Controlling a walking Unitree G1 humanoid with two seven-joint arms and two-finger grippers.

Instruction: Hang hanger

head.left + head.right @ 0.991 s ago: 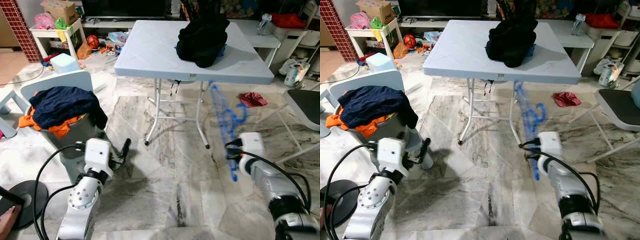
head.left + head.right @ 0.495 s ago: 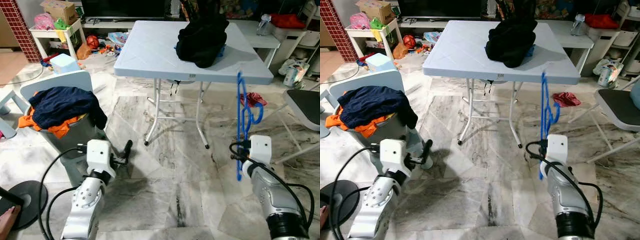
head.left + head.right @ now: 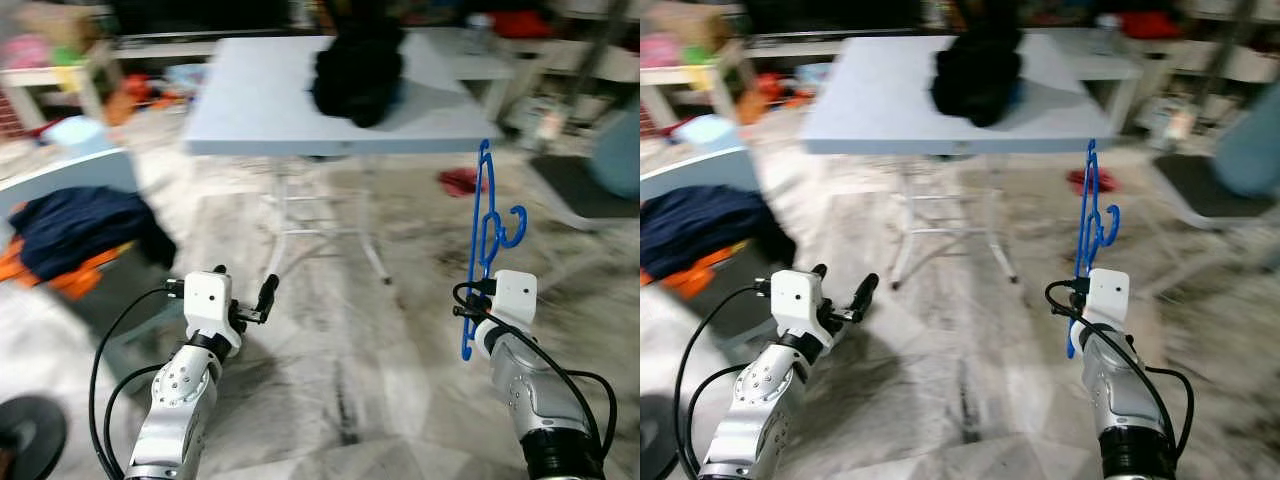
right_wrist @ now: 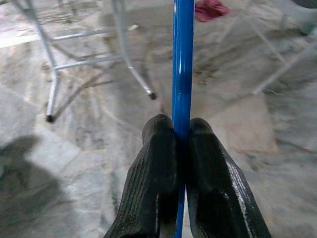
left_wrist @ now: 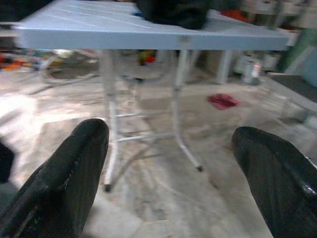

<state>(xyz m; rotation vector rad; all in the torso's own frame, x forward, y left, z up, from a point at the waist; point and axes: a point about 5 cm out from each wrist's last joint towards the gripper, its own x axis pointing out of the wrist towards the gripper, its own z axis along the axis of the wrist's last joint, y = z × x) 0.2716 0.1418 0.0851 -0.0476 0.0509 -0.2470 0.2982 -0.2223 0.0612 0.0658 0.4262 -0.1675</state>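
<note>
Hanger: the blue hanger [image 3: 484, 240] stands nearly upright on the right, over the marble floor [image 3: 340, 330], its hook pointing right, near the table's right edge.
Right gripper: the right gripper [image 4: 181, 148] has its two black fingers pressed tight on the hanger's bar; the forearm reaches forward and up.
Left gripper: the left gripper [image 5: 173, 173] is raised forward on the left, fingers spread wide, holding nothing.
Table: the grey folding table [image 3: 260, 110] stands beyond, with dark clothes [image 3: 356, 70] piled on it.
Left side: the chair [image 3: 70, 185] carries navy and orange clothing [image 3: 70, 230].
</note>
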